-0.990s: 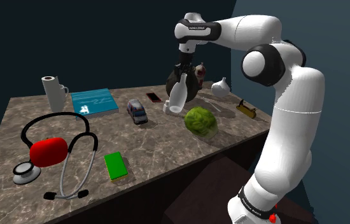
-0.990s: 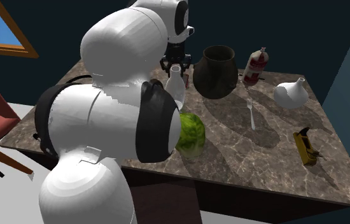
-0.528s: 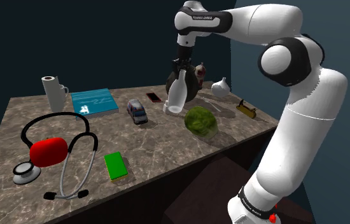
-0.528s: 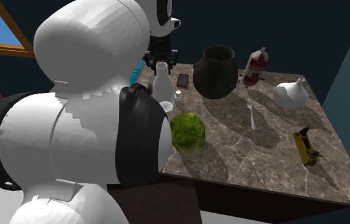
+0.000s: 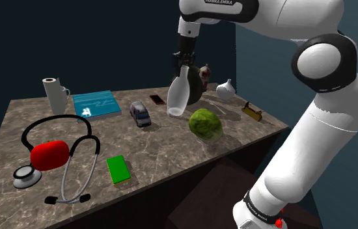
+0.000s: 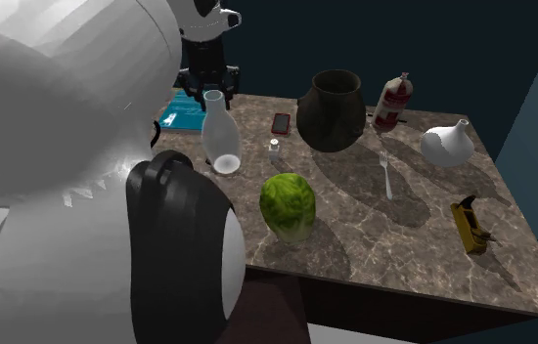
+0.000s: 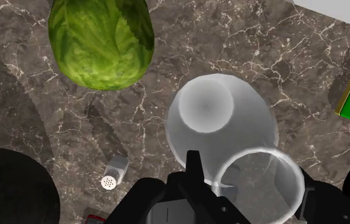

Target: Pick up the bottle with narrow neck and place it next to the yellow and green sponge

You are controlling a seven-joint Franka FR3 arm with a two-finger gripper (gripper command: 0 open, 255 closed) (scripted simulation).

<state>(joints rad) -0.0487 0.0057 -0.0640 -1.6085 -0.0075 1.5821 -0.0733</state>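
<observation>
— Fingers (image 7: 193,170) first. What are they doing?
— They are squeezed on the thin neck of the see-through bottle (image 5: 178,97). The neck is up and the fat round bottom hangs down. It leans a little, so the bottom swings a bit toward the shoulder view's left.
— Is the bottle on the counter (image 5: 165,143)?
— I think it hangs just above it, at the far side, close to the green lettuce (image 5: 205,123) and the little toy car (image 5: 140,114).
— And where is the sponge (image 5: 118,169)?
— Down by the near edge of the counter. It is green on top with a yellow side. You can see that side past the bottle in the wrist view.
— So which way does the bottle have to go?
— Toward the shoulder view's left and toward the near edge. The sponge is well apart from the bottle, so it is a long trip across the counter.
— Anything in the way?
— The toy car sits near that path. The stethoscope (image 5: 57,118) lies just on the shoulder view's left of the sponge. The bare spot on the sponge's other side looks like the best place to me.
— How should it go down?
— Bottom first, standing up straight. It leans now, so I guess it could wobble when it lands. The fingers should let go only when the bottom sits flat.
</observation>
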